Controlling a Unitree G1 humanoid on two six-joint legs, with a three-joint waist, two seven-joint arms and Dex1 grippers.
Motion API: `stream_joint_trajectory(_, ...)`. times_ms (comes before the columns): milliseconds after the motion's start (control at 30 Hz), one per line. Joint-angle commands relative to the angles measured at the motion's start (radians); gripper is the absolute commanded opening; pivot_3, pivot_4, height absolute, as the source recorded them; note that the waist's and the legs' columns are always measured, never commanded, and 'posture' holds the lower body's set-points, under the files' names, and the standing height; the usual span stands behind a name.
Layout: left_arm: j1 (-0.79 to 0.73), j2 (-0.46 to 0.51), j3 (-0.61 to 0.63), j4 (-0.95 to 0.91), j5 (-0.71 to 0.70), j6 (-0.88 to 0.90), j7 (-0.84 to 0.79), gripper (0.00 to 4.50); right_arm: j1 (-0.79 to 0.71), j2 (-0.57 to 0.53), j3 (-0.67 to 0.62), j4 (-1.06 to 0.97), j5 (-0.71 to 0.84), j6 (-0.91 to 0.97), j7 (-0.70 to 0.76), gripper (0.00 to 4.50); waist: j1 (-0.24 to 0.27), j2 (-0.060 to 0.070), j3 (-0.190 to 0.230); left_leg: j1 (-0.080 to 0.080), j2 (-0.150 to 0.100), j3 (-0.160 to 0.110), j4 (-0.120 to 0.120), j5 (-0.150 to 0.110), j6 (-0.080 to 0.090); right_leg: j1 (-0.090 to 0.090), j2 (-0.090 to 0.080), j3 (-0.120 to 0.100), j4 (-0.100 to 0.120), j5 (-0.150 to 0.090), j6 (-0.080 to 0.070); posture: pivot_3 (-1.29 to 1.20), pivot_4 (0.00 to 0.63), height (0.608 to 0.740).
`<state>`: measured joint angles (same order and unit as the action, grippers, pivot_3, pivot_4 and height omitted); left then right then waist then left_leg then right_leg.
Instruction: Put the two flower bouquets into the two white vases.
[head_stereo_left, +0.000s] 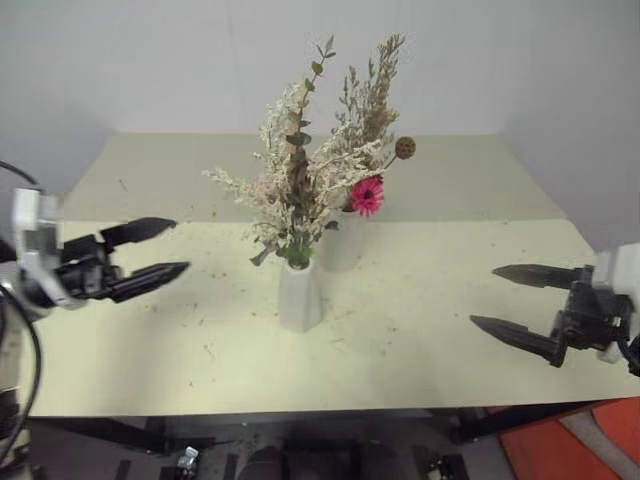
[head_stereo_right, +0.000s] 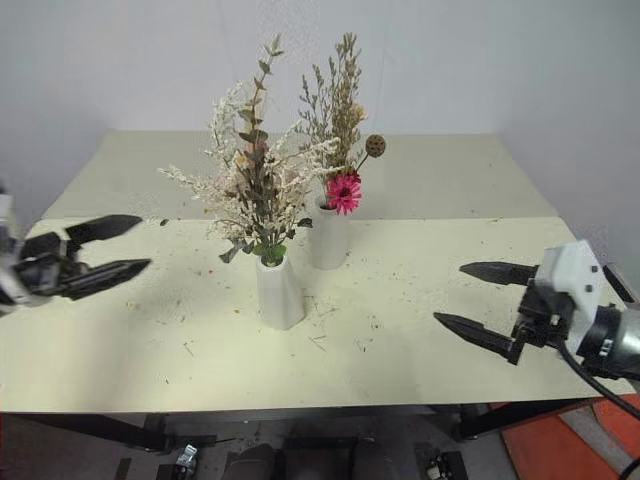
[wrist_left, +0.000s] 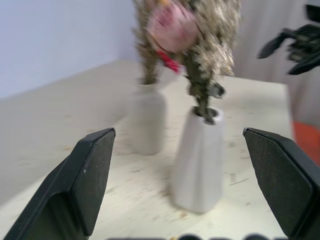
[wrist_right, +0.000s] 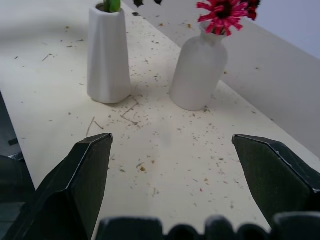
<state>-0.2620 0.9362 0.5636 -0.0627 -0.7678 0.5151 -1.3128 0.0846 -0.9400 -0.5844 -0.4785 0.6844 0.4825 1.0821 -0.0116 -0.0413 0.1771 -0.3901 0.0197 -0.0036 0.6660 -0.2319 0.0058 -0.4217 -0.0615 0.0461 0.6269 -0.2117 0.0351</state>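
A cone-shaped white vase (head_stereo_left: 299, 293) stands mid-table and holds the bunch with beige sprigs and green leaves (head_stereo_left: 290, 190). Just behind it, slightly to its right, a bottle-shaped white vase (head_stereo_left: 341, 240) holds the bunch with the magenta daisy (head_stereo_left: 367, 195), tan grass and a brown seed head (head_stereo_left: 404, 148). My left gripper (head_stereo_left: 152, 249) hovers open and empty over the table's left side, well clear of the vases. Over the right side my right gripper (head_stereo_left: 513, 297) is open too, holding nothing. Both vases also show in the wrist views (wrist_right: 108, 55), (wrist_left: 199, 160).
The pale table (head_stereo_left: 420, 340) is strewn with small bits of dried plant. A seam runs across it behind the vases. A grey wall stands behind the table. An orange object (head_stereo_left: 570, 440) sits on the floor at the front right.
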Motion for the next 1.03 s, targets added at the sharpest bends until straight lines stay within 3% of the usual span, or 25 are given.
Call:
stream_joint_trajectory(33,0.034,0.045,0.079,-0.088,-0.042,0.023,0.011,4.46,-0.014,-0.038,-0.066,0.058,-0.009,-0.047,0.05,4.5,0.002,0.0,0.0,0.0,0.0,0.0,0.0,0.0,0.0,0.0,0.0,0.0,0.0,0.0,0.0,0.0,0.15,0.74)
stream_joint_trajectory(567,0.115,0.064,0.121,-0.146,-0.055,0.013,0.045,4.46,0.013,-0.129,-0.121,0.197,-0.05,-0.067,0.197,4.5,-0.002,0.0,0.0,0.001,0.002,0.002,-0.001,0.0,0.0,0.0,0.002,0.001,0.0,-0.001,-0.002,0.0,0.15,0.74)
stream_joint_trajectory(1033,0.047,0.104,0.074,-0.11,-0.068,0.044,0.065,4.46,0.046,-0.034,-0.098,0.104,-0.021,-0.052,0.126,4.5,-0.002,0.0,0.0,0.001,0.002,0.003,-0.001,0.0,0.0,0.0,0.002,0.001,0.0,-0.001,-0.002,0.0,0.15,0.74)
